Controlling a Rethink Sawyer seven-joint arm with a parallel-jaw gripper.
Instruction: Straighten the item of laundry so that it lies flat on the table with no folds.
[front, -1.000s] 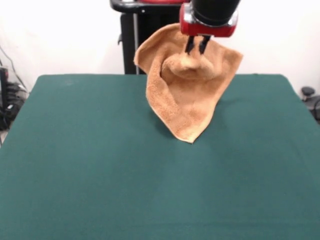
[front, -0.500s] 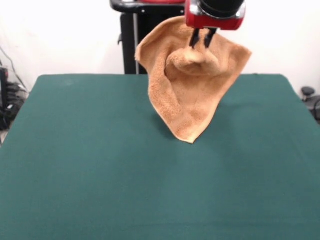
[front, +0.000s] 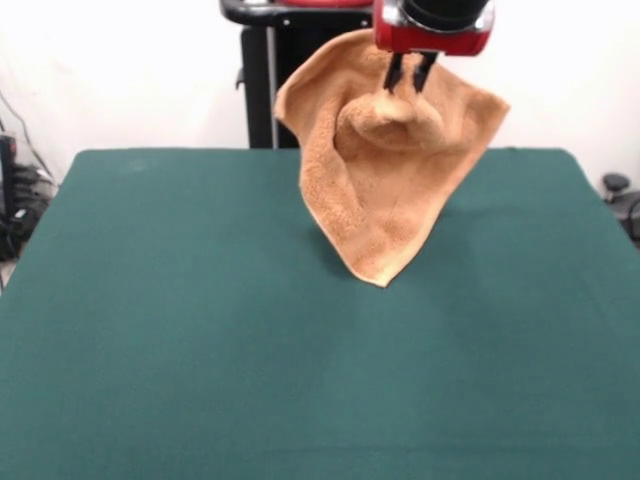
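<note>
— So, what have I got in the gripper (front: 409, 84) right now?

— Its two dark fingers are pinched together on a bunched knot of the towel (front: 385, 190), somewhere in the middle of the cloth rather than at an edge or corner. The rest drapes off that pinch in loose folds, with one corner hanging lowest and seeming to just touch the green table (front: 180, 330), toward its far half.

— How do I reckon it'll behave?

— Soft and limp, I'd say. It's thick terry, light enough to lift from a small pinch, and it takes whatever shape gravity gives it. Not slippery; the pile should grip the fingers well. Nothing fragile about it.

— Is this a good place to hold it?

— Not for flattening, in my judgement. Held mid-cloth, it will collapse into a heap when I set it down. I'd sooner have a corner or a border edge, so the cloth hangs as one sheet and can be dragged out flat.

— And the arm?

— It comes straight down from above, wrist vertical, the red collar at the top edge, fingers pointing down into the cloth, high over the far side of the table.
</note>
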